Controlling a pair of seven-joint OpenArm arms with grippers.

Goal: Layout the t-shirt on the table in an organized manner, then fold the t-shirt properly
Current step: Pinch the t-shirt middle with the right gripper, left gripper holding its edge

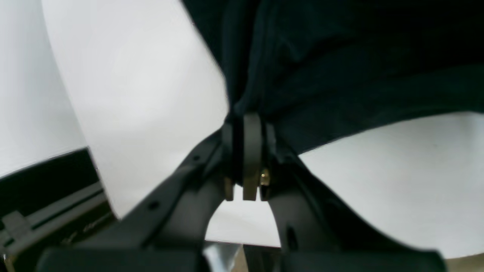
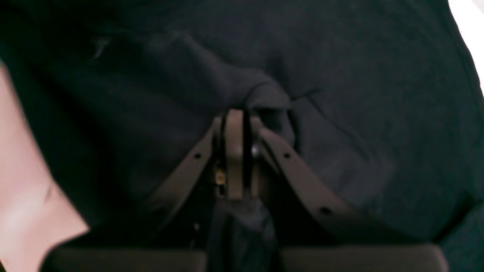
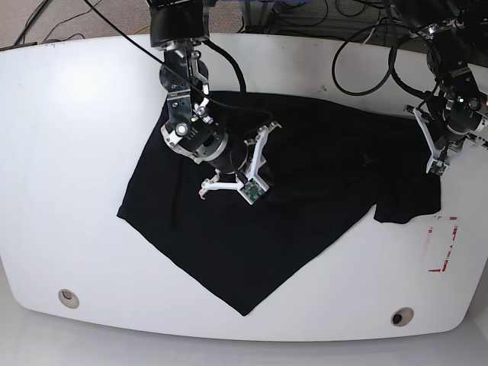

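**Both tools pinching a black shirt spread across the white worktop**

The t-shirt lies across the middle of the worktop in the base view, opened out into a rough diamond, one corner pointing toward the lower centre of the frame and another reaching the right side, where a sleeve-like flap hangs down beside the red tape marks. Two round grommet holes sit near the lower edge, one at lower left and one at lower right.

The right tool sits on the shirt left of centre in the base view. Its wrist view shows the fingers pressed together with a bunched ridge of black cloth caught between them.

The left tool is at the shirt's far right edge. From its wrist view the fingers are likewise drawn together on the hem, with the fabric pulled up into a fold above bare white worktop.

Black cables trail across the upper part of the frame.
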